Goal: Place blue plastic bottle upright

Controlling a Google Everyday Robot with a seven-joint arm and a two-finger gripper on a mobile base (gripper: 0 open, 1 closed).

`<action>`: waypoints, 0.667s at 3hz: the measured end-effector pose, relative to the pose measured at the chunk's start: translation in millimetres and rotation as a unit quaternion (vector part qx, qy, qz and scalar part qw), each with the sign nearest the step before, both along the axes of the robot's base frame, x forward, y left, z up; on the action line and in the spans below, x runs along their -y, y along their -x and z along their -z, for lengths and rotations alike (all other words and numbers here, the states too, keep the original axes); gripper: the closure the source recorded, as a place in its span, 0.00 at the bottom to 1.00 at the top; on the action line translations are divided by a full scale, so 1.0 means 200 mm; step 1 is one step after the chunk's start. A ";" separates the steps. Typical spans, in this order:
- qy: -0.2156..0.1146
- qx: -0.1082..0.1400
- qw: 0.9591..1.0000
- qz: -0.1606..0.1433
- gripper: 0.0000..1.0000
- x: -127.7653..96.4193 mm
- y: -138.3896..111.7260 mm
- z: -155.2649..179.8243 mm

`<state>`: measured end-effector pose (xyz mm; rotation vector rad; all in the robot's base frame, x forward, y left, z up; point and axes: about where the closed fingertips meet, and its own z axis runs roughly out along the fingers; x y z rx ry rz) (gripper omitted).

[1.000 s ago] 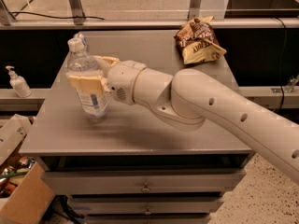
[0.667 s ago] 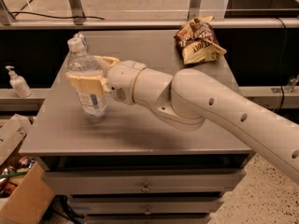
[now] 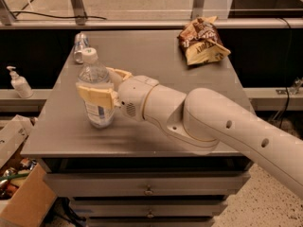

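Note:
The blue plastic bottle (image 3: 96,109) is clear, with a white cap and a blue-and-white label. It is upright at the front left of the grey table (image 3: 156,56), and its base looks down on the surface. My gripper (image 3: 97,83) reaches in from the right and is opening around the bottle's middle. One tan finger (image 3: 94,96) crosses the front of the bottle and the other (image 3: 119,73) is behind it.
A silver can (image 3: 80,46) lies at the table's back left, behind the bottle. A brown snack bag (image 3: 203,44) sits at the back right. A white pump bottle (image 3: 19,83) stands on a ledge to the left. Cardboard boxes (image 3: 21,197) are on the floor at lower left.
The gripper and the bottle have shifted a little to the right and down toward the table's front. The silver can now shows behind the bottle.

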<state>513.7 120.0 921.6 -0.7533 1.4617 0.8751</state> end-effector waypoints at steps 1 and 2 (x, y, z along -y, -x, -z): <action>0.000 0.000 1.000 0.000 0.36 0.00 0.00 -0.02; 0.000 0.000 1.000 0.000 0.13 0.00 0.00 -0.02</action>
